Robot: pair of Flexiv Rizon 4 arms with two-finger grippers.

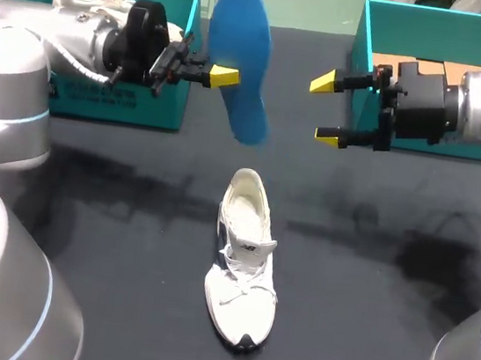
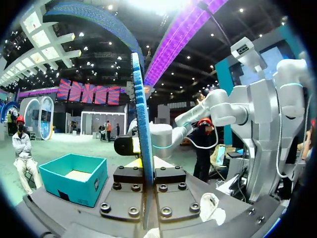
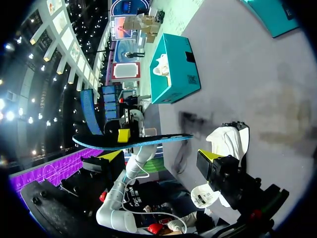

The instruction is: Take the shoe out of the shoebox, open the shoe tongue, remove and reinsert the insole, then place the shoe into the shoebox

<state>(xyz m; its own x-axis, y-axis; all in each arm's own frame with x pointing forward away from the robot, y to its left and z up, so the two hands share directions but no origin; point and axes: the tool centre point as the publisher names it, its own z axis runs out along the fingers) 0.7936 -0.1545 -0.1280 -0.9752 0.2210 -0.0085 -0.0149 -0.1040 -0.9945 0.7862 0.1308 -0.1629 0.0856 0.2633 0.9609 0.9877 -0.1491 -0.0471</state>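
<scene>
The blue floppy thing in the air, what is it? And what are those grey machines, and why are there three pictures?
Those grey machines are two robot arms. Each ends in a pincer with two yellow-tipped fingers. The big picture looks down from above the table. The two round pictures come from little cameras on the arms' wrists. The blue thing is an insole, the soft pad from inside a shoe. The left pincer is shut on it and holds it up in the air. The right pincer is open and holds nothing. The white shoe lies on the dark table. At the back stand the left shoebox and the right shoebox, both teal.
</scene>
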